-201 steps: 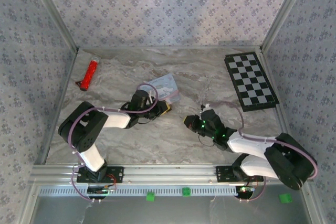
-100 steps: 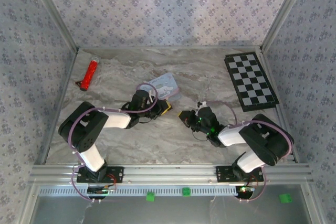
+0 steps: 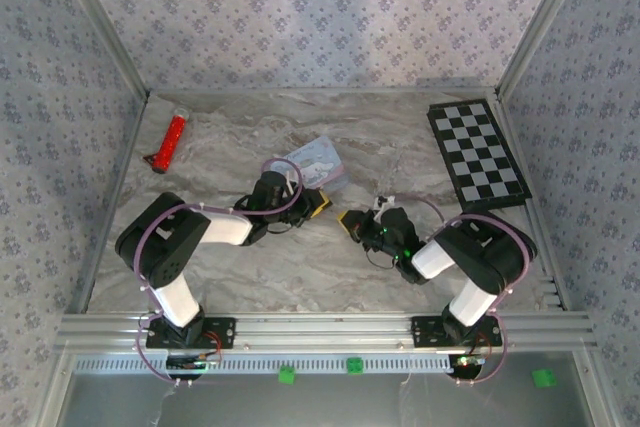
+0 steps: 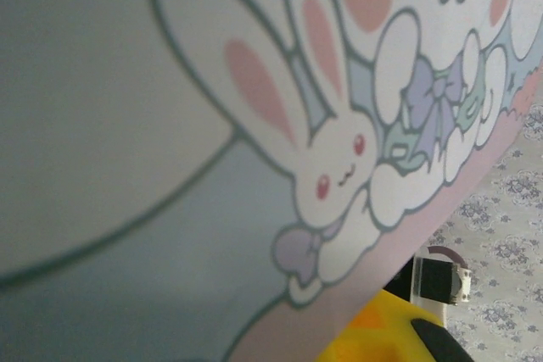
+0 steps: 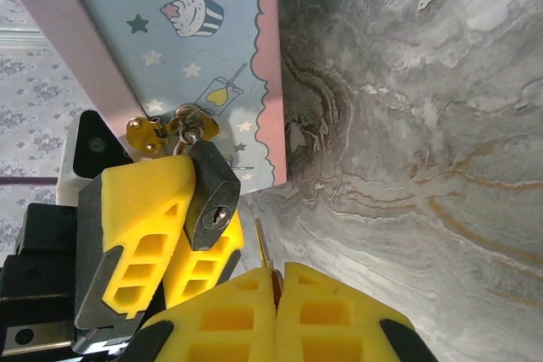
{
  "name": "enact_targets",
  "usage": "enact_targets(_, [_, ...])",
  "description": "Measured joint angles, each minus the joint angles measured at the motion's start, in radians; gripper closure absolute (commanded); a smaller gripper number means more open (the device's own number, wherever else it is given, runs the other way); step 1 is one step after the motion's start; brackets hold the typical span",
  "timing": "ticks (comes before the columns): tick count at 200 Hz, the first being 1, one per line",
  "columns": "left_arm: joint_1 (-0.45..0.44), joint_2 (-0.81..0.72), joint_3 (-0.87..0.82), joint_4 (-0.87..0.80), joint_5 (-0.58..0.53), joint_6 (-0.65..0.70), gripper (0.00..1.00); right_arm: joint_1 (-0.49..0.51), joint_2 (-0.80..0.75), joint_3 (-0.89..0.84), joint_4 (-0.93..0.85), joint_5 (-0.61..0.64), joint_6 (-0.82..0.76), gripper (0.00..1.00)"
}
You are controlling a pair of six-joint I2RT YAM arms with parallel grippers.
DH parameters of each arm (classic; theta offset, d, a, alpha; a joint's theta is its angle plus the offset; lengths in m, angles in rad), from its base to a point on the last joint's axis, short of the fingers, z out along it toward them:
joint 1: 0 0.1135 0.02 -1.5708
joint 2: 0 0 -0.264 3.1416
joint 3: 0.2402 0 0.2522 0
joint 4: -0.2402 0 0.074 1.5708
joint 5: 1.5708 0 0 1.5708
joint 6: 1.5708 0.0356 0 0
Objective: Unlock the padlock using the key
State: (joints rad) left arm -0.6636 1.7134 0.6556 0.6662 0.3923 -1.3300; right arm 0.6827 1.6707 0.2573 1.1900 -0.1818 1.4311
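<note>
Right gripper, pinched on the key, should align the blade with the keyhole of the padlock, which left gripper clamps mid-worktop.

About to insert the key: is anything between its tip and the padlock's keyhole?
Nothing visible. The key in the right claw faces the padlock, gripped in the left claw, across open air; the keyhole sits just off the blade's line. The tin lies behind.
</note>
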Motion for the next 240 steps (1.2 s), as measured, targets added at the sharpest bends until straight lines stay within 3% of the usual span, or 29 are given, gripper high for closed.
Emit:
enact_targets(82, [-0.001, 0.007, 0.010, -0.007, -0.002, 0.000, 0.86, -0.014, 0.061, -0.029, 0.149, -0.017, 0.048, 1.00])
enact_targets(240, [-0.029, 0.040, 0.034, 0.032, -0.023, -0.040, 0.86, -0.031, 0.046, -0.036, 0.176, -0.045, 0.152, 1.00])
